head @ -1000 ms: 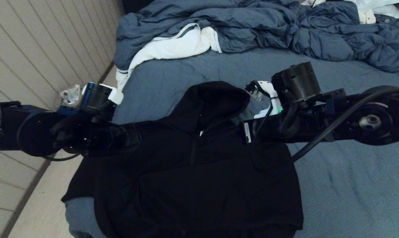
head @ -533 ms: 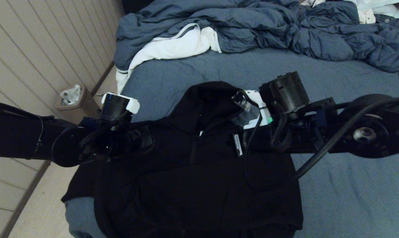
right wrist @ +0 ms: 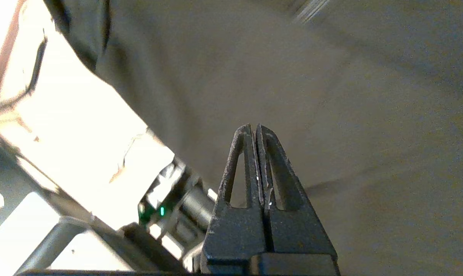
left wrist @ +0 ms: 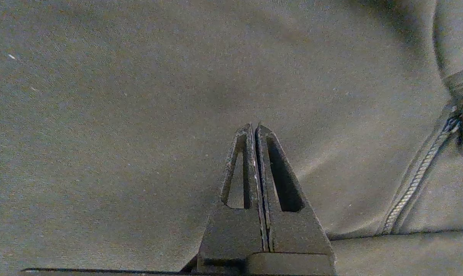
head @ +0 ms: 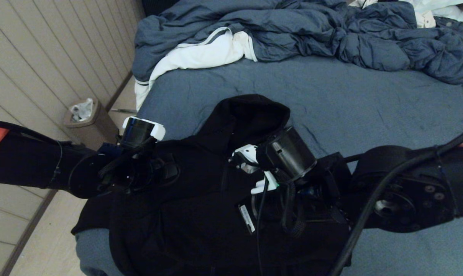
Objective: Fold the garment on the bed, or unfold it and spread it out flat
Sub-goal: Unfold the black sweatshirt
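The garment, a black zip hoodie, lies front up on the near left corner of the bed, hood pointing away from me. Its zipper runs down the chest. My left gripper hovers close over the hoodie's left shoulder, shut with nothing between its fingers. Its wrist reaches in from the left. My right gripper is also shut and empty, just above the chest fabric. The right wrist sits over the middle of the hoodie, below the hood.
A crumpled blue-grey duvet and a white cloth with grey stripes lie at the far end. A waste bin stands on the floor by the bed's left edge. Bare sheet stretches to the right of the hoodie.
The right arm has swung toward me and leftward, from beside the hood to over the chest. The left arm moved right onto the shoulder and its gripper closed.
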